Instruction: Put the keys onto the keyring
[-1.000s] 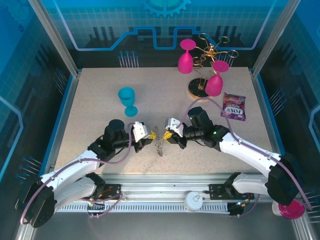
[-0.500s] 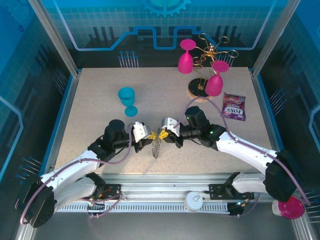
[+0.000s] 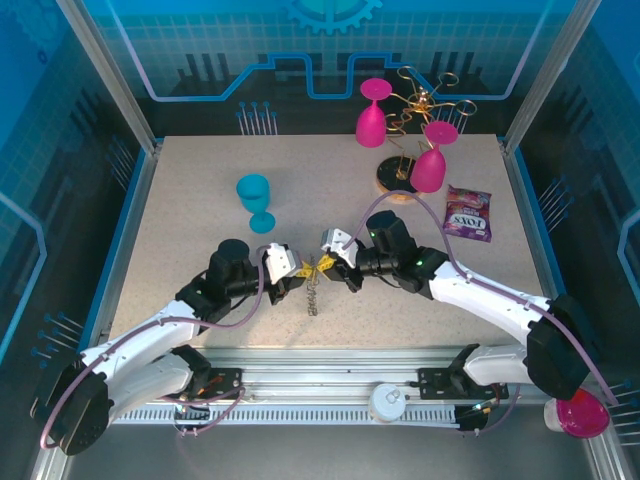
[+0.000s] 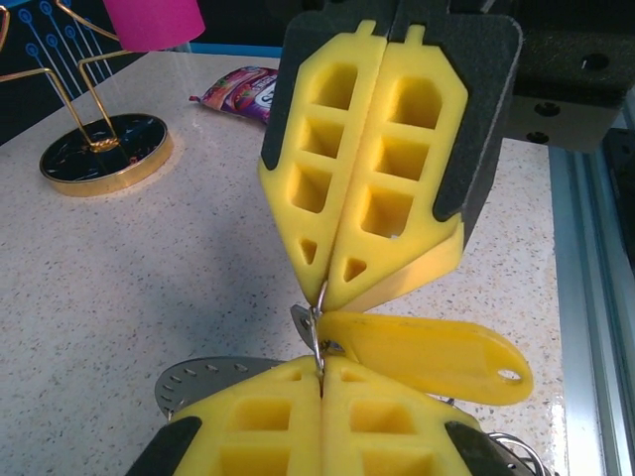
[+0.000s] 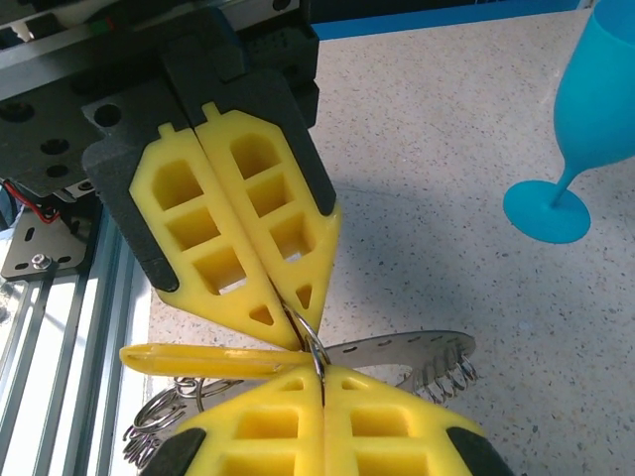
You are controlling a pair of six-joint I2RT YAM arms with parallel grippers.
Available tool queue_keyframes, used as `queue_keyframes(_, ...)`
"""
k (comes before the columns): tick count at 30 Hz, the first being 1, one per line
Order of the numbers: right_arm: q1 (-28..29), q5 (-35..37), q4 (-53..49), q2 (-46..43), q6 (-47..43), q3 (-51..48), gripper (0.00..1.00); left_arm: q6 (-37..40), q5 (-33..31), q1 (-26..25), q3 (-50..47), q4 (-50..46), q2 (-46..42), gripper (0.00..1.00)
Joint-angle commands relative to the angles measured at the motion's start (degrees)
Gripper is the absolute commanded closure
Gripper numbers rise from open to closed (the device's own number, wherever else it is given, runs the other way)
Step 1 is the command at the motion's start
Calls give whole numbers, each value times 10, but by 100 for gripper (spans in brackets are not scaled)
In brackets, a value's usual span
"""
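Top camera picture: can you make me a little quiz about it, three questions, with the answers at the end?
1. True or false: the blue goblet has tipped over.
2. How many pink goblets hang upside-down on the gold wire stand?
3. The left gripper and right gripper, both shut, pinch one thin wire ring. The key beside it has a head that is: A red, B yellow, C green.
Key: 1 false, it stands upright; 2 two; 3 B.
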Motion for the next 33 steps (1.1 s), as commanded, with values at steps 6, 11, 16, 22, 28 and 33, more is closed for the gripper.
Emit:
queue_keyframes(6, -1, 40, -29, 4, 27, 23, 100, 39, -23, -10, -11, 36, -29, 100)
queue_keyframes(11, -5, 36, -77, 17, 23, 58, 100, 61, -41, -18, -19, 41, -44, 100)
queue_keyframes(16, -5, 14, -96, 26, 29, 80, 100, 71, -44, -23, -21, 38, -50, 100)
queue_keyframes(22, 0, 14, -108, 32, 61, 102, 100, 78, -73, -30, -19, 37, -50, 100)
queue_keyframes(28, 8, 32, -72, 38, 145, 103, 100, 74, -84, -34, -19, 42, -45, 100)
queue_keyframes(33, 9, 58, -50, 43, 209, 101, 100, 62, -96, -35, -20, 58, -44, 100)
